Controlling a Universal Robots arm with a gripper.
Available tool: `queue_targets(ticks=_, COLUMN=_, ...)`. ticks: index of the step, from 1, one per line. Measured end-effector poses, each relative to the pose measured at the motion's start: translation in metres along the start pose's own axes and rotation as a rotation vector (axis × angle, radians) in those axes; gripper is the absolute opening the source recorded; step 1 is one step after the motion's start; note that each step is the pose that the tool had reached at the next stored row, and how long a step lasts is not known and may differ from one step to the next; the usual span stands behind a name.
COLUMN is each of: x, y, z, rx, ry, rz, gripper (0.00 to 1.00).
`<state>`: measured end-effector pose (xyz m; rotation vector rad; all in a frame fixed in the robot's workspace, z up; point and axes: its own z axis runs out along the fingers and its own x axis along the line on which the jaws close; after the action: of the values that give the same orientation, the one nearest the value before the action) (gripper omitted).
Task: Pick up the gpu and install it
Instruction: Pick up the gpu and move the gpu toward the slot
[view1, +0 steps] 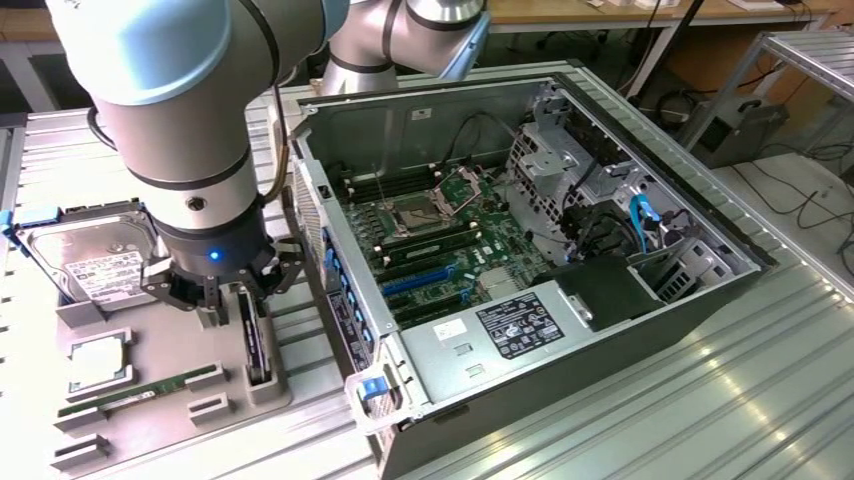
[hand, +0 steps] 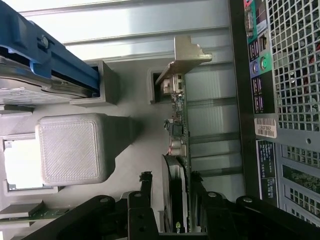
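Robotics lab or electronics workshop, not a home. A big industrial robot arm stood over a ribbed metal workbench. An opened desktop tower lay on its side on the bench, motherboard exposed. A grey fixture tray held loose computer parts. Wooden desks ran along the back. Cables trailed over the floor and a metal rack stood at the exterior view's right.

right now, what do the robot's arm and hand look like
The arm is thick silver-grey tubing with pale blue joint caps and a black cable along it. The hand is black, with a blue light above its jointed fingers.
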<state>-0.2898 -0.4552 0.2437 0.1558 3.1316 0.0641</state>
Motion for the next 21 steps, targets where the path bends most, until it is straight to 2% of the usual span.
queue_targets(ticks=10, x=0.0, y=0.0001, z=0.0017, rx=-0.0001, ry=-0.0002, rz=0.001, gripper=0.42)
queue_targets(ticks=11, x=0.0, y=0.0001, z=0.0017, rx=-0.0001, ry=-0.0002, rz=0.001, gripper=0.41)
queue_targets(ticks=12, x=0.0, y=0.0001, z=0.0017, rx=-0.0001, ry=-0.0002, rz=0.001, gripper=0.34)
queue_targets(ticks=13, x=0.0, y=0.0001, z=0.0017, rx=-0.0001, ry=-0.0002, rz=0.001, gripper=0.34)
queue_targets(ticks=14, x=0.0, y=0.0001, z=0.0017, rx=-0.0001, ry=-0.0002, rz=0.001, gripper=0.27)
queue_targets(ticks=18, x=0.0, y=0.0001, z=0.0017, rx=-0.0001, ry=-0.0001, rz=-0.002, gripper=0.27)
queue_targets(ticks=21, x=0.0, y=0.0001, z=0.0017, rx=-0.0002, ry=0.0012, rz=-0.033, gripper=0.27)
